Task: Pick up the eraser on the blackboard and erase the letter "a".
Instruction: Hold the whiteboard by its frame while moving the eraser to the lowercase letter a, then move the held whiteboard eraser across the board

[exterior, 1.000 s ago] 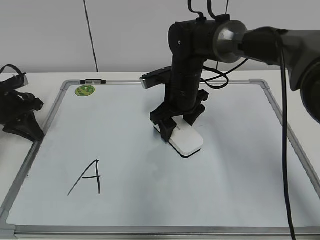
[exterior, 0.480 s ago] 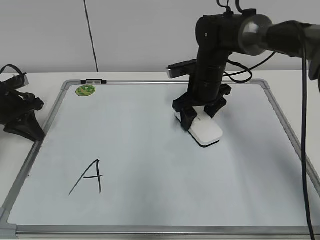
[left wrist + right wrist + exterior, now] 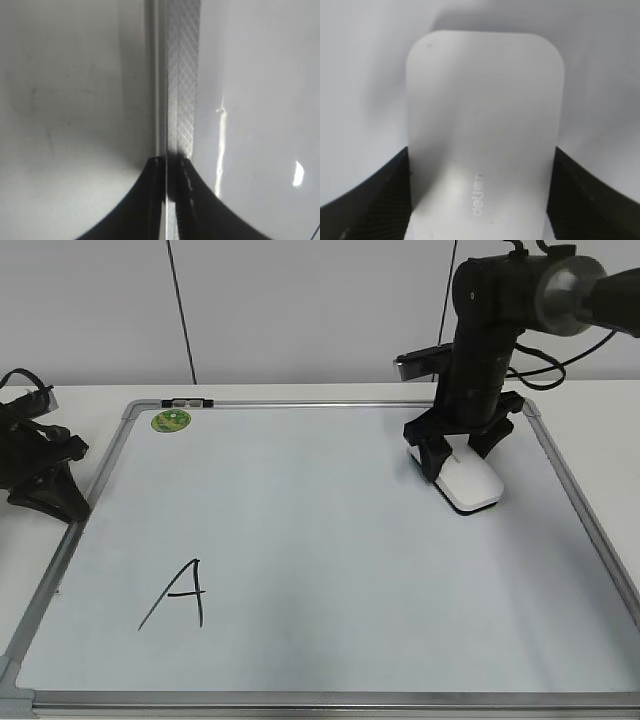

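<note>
The white eraser [image 3: 470, 485] lies flat on the blackboard [image 3: 300, 540], a white dry-erase board, near its right edge. My right gripper [image 3: 458, 455] is shut on the eraser, one finger on each long side. In the right wrist view the eraser [image 3: 482, 125] fills the space between the fingers of the right gripper [image 3: 480, 152], with grey lettering on top. No small letter "a" shows on the board. My left gripper [image 3: 62, 495] rests at the board's left edge, and in the left wrist view it [image 3: 170, 162] is shut over the silver frame [image 3: 182, 75].
A large capital "A" [image 3: 175, 597] is drawn at the board's front left. A round green sticker [image 3: 170, 421] sits at the far left corner. The board's right frame [image 3: 565, 480] runs close beside the eraser. Cables hang behind the right arm.
My right gripper has slid the eraser from the middle of the board to the right and slightly back, close to the right frame. The left arm has not moved.
</note>
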Robot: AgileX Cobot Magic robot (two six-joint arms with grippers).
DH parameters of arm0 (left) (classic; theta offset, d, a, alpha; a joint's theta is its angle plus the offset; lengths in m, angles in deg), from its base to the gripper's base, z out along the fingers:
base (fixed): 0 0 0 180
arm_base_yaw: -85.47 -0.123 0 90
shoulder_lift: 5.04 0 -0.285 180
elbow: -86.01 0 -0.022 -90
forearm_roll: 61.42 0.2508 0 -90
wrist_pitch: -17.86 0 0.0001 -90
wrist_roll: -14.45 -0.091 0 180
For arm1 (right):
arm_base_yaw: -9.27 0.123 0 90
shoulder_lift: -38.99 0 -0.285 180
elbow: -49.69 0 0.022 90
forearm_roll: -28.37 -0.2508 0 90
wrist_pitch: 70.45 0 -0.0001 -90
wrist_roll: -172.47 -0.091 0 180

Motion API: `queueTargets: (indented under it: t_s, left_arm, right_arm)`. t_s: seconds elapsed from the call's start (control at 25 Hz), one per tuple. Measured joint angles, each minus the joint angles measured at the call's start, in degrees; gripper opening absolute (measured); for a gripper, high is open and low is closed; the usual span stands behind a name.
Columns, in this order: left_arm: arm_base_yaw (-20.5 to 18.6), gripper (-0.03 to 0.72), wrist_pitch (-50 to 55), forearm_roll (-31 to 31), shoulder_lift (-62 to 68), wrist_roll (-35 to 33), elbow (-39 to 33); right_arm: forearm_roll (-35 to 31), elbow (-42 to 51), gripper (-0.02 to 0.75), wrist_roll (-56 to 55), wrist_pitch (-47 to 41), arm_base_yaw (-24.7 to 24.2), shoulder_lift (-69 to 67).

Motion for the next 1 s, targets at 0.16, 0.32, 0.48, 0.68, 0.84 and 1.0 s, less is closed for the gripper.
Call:
queueTargets:
  t_s: [0.16, 0.32, 0.48, 0.68, 0.84, 1.0]
  left_arm:
    - [0.00, 0.032, 0.00, 0.00, 0.00, 0.00, 0.00]
    - [0.00, 0.032, 0.00, 0.00, 0.00, 0.00, 0.00]
    - [0.00, 0.032, 0.00, 0.00, 0.00, 0.00, 0.00]
    - [0.00, 0.032, 0.00, 0.00, 0.00, 0.00, 0.00]
    - [0.00, 0.032, 0.00, 0.00, 0.00, 0.00, 0.00]
    - [0.00, 0.032, 0.00, 0.00, 0.00, 0.00, 0.00]
  right_arm:
    - [2.08, 0.12, 0.541, 0.00, 0.00, -0.56, 3.72]
    - [2.19, 0.12, 0.541, 0.00, 0.00, -0.56, 9.28]
    - [2.19, 2.69, 0.542, -0.75, 0.00, -1.45, 13.47]
    - [2.09, 11.05, 0.542, -2.24, 0.00, -4.96, 18.74]
    - [1.75, 18.30, 0.541, -5.38, 0.00, -8.28, 22.06]
    - [1.75, 24.57, 0.541, -7.40, 0.00, -10.46, 23.10]
